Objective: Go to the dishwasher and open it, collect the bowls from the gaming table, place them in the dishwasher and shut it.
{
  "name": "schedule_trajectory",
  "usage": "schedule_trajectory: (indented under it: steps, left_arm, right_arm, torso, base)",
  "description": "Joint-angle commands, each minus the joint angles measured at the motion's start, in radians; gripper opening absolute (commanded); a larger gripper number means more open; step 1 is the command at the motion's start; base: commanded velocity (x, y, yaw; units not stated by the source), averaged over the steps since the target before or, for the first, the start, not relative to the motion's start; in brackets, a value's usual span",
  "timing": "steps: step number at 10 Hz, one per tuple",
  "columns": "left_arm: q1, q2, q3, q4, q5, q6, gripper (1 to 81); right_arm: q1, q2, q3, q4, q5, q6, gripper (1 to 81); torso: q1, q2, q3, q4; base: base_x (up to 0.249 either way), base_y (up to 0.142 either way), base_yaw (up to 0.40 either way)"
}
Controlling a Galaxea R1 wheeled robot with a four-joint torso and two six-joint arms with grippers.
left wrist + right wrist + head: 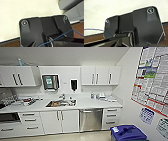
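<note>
Blue is the nearest thing I see: a bin (128, 132) with a blue lid sits low down on my right, close to me. Past it the pale floor (75, 136) runs up to the kitchen cupboards.

My two claws are hard to make out. My wrist cameras look past my own dark plates at a pale floor and a brown strip. A thin blue wire (60, 36) goes across my left wrist. I cannot tell if my left claw is spread or pressed together. I cannot tell for my right claw either.

Next comes the long row of white cupboards (60, 121) and drawers (111, 115). The dishwasher (91, 119) is in that row, under the counter, between the white doors and the drawers on the right. Its front is shiny grey metal with a bar handle along the top. Its door is shut.

On the white counter (85, 104) there is a sink (61, 103) with a tap (63, 96) behind it. The sink is just left of the dishwasher. Some small things lie on the counter at the left and at the right, too blurry for me to name.

Farthest back is the wall. A paper towel box (50, 82) and a dark soap box (73, 84) hang on it, with white cupboards up high on both sides. Posters (153, 79) cover the wall on my right.
</note>
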Motion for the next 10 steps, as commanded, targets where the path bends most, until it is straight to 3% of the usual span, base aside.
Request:
schedule_trajectory:
  steps: [1, 10]
  left_arm:
    - [-0.061, -0.008, 0.008, -0.001, 0.047, 0.003, 81.1]
    - [-0.061, -0.005, 0.007, 0.005, 0.047, 0.003, 81.1]
  right_arm:
    - [0.055, -0.006, 0.009, -0.006, -0.052, -0.003, 81.1]
    - [0.055, -0.006, 0.000, -0.006, -0.052, -0.003, 81.1]
  torso:
    - [0.000, 0.000, 0.000, 0.000]
    - [0.000, 0.000, 0.000, 0.000]
  base:
    - [0.110, 0.000, 0.000]
    - [0.142, 0.000, 0.000]
